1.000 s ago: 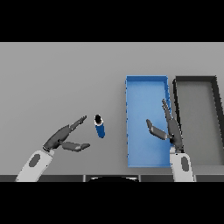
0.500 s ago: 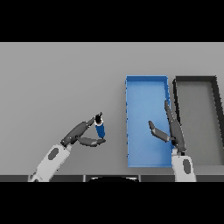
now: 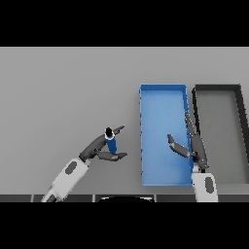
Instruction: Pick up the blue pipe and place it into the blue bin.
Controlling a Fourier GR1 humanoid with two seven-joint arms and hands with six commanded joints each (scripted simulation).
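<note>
Two bins sit side by side on the grey table (image 3: 58, 87), the blue bin (image 3: 162, 92) to the left of a dark bin (image 3: 218, 89). The left hand (image 3: 99, 148) has its fingers and thumb open on either side of the upright blue pipe (image 3: 111, 142), left of the blue bin. The right hand (image 3: 190, 146) hangs over the blue bin's right part with fingers straight and thumb spread.

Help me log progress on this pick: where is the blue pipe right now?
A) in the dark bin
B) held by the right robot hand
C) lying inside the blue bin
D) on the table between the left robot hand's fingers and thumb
D: the blue pipe stands on the table left of the blue bin, with the left robot hand open round it.
</note>
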